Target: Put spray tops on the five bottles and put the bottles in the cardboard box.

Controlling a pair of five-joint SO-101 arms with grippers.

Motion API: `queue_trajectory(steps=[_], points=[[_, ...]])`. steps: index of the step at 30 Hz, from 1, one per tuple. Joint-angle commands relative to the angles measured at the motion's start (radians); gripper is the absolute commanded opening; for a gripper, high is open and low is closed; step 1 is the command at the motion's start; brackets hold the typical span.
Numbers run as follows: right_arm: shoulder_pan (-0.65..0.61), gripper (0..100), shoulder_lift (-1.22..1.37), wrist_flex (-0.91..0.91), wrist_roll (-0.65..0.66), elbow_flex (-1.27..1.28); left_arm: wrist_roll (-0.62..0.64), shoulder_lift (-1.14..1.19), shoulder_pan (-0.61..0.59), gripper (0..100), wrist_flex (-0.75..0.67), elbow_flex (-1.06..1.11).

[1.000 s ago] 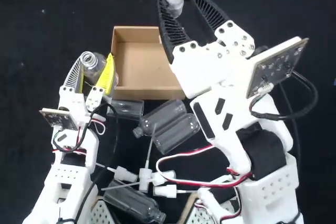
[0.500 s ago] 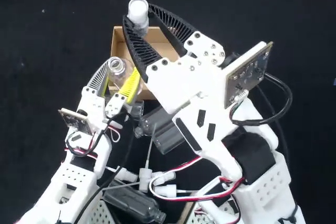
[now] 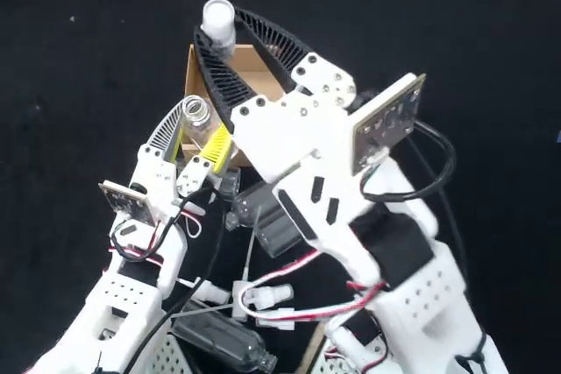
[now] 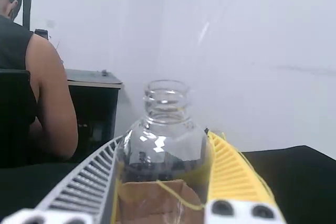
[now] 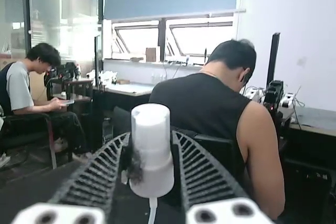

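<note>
Black cloth covers the worktop (image 3: 79,67). At left, the left gripper (image 3: 195,113) has its fingers clenched on one clear bottle (image 3: 198,129), held neck upward by the left wall of the cardboard box (image 3: 189,72); its wrist view adds the open threaded neck. Three more bottles (image 3: 256,206) lie just near of the box, partly under the right arm, and a fifth bottle (image 3: 219,343) lies nearest, by four loose spray tops (image 3: 241,292). The right gripper (image 3: 219,27) grasps one white spray top (image 3: 217,15) over the box's far-left corner; its wrist view shows the tube hanging below
</note>
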Motion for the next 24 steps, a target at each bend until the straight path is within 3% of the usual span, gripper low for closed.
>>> queue_trajectory(steps=[1, 12, 21, 24], points=[[-0.011, 1.1, -0.031, -0.21, -0.008, 0.081, 0.008, -0.006, 0.01, 4, -0.012, 0.024], [-0.143, 1.1, -0.246, -0.192, -0.002, 0.165, 0.008, -0.006, 0.01, 4, -0.012, 0.024], [-0.14, 1.1, -0.119, -0.184, 0.003, 0.157, 0.008, -0.006, 0.01, 4, -0.012, 0.024], [-0.14, 1.1, -0.059, -0.147, 0.084, 0.113, 0.008, -0.006, 0.01, 4, -0.012, 0.024]])
